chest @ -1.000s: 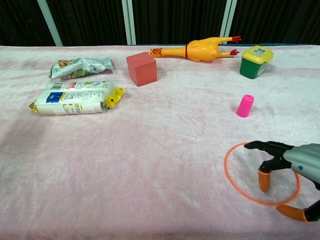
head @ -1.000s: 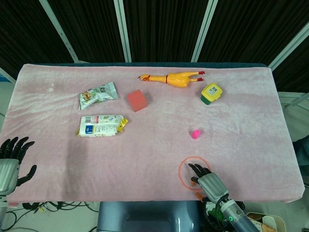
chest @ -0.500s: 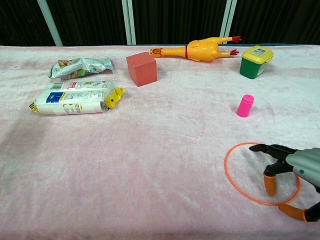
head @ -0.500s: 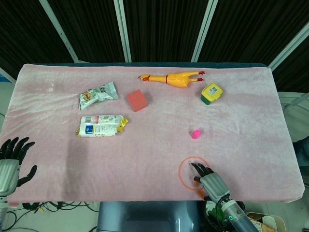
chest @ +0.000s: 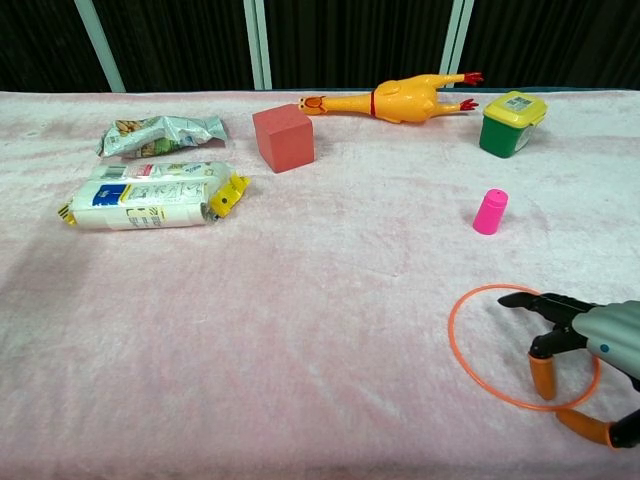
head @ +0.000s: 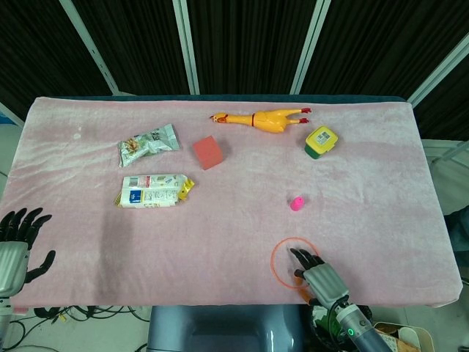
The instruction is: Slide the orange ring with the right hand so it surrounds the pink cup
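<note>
Reaching right robot hand [chest: 585, 345], fingertips inside orange ring [chest: 470, 355].

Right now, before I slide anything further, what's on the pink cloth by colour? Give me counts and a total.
Orange: 1, the orange ring
Pink: 1, the pink cup
Red: 1, the red cube
Yellow: 1, the rubber chicken
Green with yellow lid: 1, the small tub
White or pale packets: 2, the snack bag and the white packet
Total: 7
</note>
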